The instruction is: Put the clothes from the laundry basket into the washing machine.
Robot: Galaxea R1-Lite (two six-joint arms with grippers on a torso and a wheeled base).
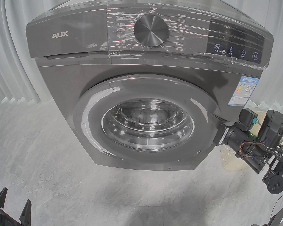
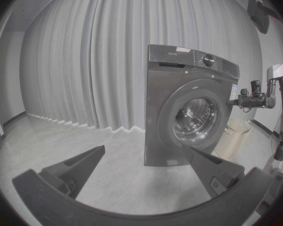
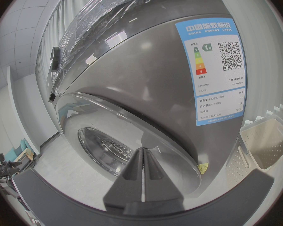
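The grey washing machine (image 1: 69, 76) stands in front of me with its round door (image 1: 94, 110) closed; the steel drum shows through the glass (image 1: 147, 124). My right gripper (image 1: 217, 116) is shut, and its fingertips (image 3: 143, 151) press at the door's right rim (image 3: 166, 142) with nothing between them. A cream laundry basket (image 1: 232, 157) stands on the floor to the right of the machine, behind the right arm. Its inside (image 3: 267, 138) shows bare perforated walls. My left gripper (image 1: 13, 202) hangs open low at the left, well short of the machine.
Pale pleated curtains (image 2: 85, 63) hang behind and around the machine. The grey tiled floor (image 1: 37, 148) in front of and left of the machine is open. A plastic film covers the control panel (image 1: 166, 32).
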